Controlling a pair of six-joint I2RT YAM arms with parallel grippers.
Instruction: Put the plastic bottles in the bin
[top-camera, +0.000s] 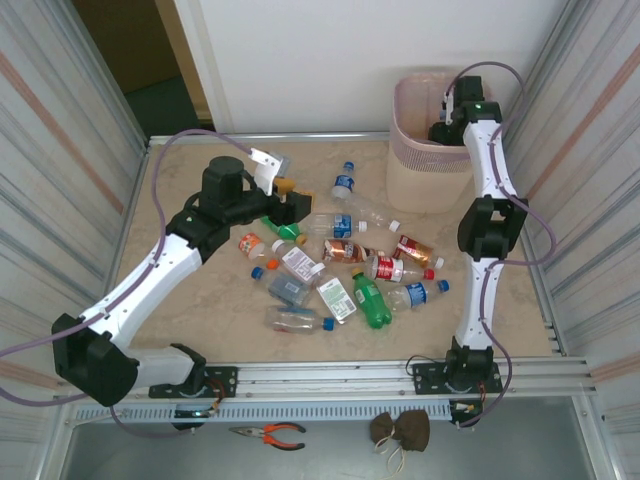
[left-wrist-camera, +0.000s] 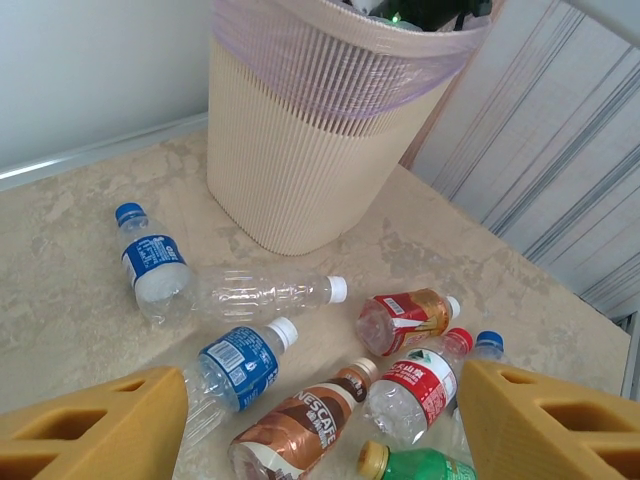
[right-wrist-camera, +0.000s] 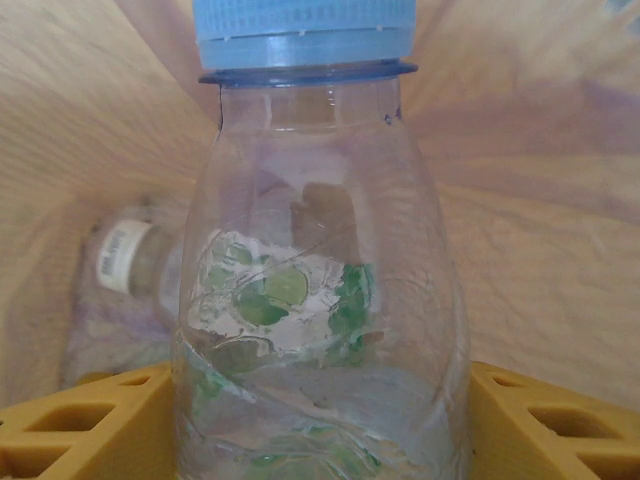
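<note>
Several plastic bottles (top-camera: 340, 270) lie scattered on the marble tabletop, among them a green one (top-camera: 372, 300) and a brown Nescafe one (left-wrist-camera: 300, 425). My left gripper (top-camera: 290, 200) hovers open over the pile's left side, its yellow fingers (left-wrist-camera: 100, 430) either side of the Nescafe and red-label bottles with nothing held. The pale pink bin (top-camera: 420, 160) stands at the back right. My right gripper (top-camera: 445, 125) is down inside the bin, opening around a clear bottle (right-wrist-camera: 320, 250) with a blue cap. Another bottle (right-wrist-camera: 125, 260) lies at the bin's bottom.
Corrugated walls close in the table on the left and right. A metal rail (top-camera: 350, 378) runs along the near edge. Orange-handled pliers (top-camera: 268, 433) and a brown pouch (top-camera: 400, 430) lie in front of the rail. A blue-label bottle (top-camera: 344, 181) lies near the bin.
</note>
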